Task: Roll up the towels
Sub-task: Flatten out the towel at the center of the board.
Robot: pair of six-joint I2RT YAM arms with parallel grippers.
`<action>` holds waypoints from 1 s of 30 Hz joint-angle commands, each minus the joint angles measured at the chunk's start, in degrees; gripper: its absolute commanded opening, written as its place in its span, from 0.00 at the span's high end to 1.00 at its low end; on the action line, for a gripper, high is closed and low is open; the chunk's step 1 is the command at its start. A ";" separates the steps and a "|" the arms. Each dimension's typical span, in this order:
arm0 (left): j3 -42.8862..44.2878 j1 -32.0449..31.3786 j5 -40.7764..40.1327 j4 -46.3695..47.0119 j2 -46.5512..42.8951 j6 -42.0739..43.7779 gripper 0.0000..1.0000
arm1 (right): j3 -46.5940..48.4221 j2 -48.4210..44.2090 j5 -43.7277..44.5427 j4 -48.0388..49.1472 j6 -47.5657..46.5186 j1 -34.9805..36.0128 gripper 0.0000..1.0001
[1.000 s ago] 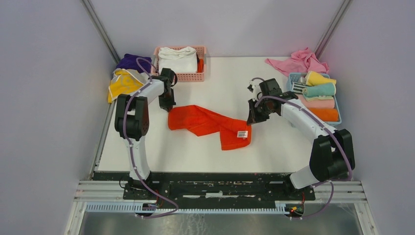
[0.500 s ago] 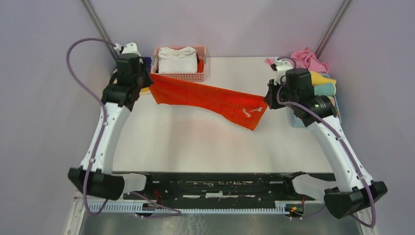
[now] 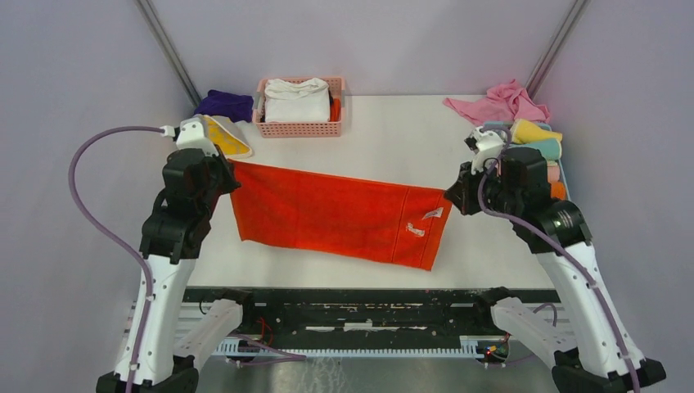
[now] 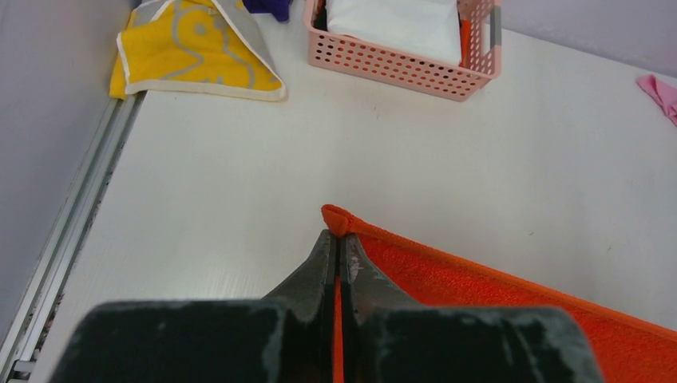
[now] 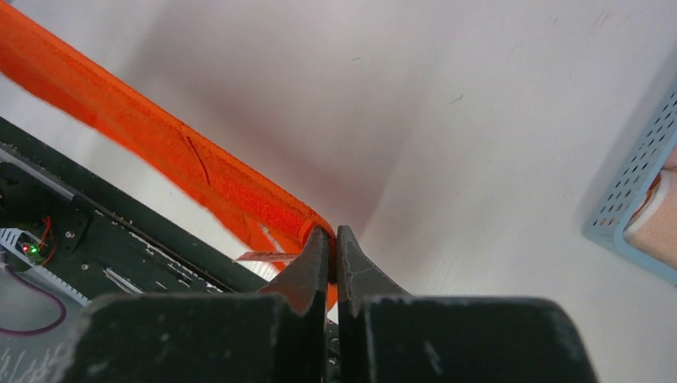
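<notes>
An orange-red towel (image 3: 335,214) hangs spread out as a flat sheet above the near half of the table. It is stretched between my two grippers by its top corners. My left gripper (image 3: 232,169) is shut on the left corner, which pokes past the closed tips (image 4: 338,238) in the left wrist view, with the cloth (image 4: 495,279) running right. My right gripper (image 3: 448,195) is shut on the right corner, pinched at the tips (image 5: 331,233), and the towel (image 5: 160,136) trails left. A white label (image 3: 434,214) dangles near that corner.
A pink basket (image 3: 299,128) holding a white folded cloth stands at the back. A yellow towel (image 3: 229,137) and a purple towel (image 3: 223,104) lie back left. A pink towel (image 3: 499,102) lies back right beside a blue basket (image 5: 639,183) of rolled towels (image 3: 536,151).
Both arms have lifted the orange-red towel off the table and pulled apart. The crumpled cloth now hangs stretched flat.
</notes>
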 commanded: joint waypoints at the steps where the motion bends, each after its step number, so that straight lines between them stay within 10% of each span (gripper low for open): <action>1: -3.11 0.39 0.56 4.40 8.26 0.82 0.97 | -0.70 9.23 5.78 4.29 1.28 -0.11 1.00; 16: 15.62 0.58 3.73 18.93 61.15 4.84 0.97 | 9.34 51.43 14.33 26.42 -12.02 -4.78 1.00; 30: 9.89 0.88 4.61 24.72 58.30 9.16 0.97 | 8.86 51.78 11.97 25.56 -24.80 -5.82 0.99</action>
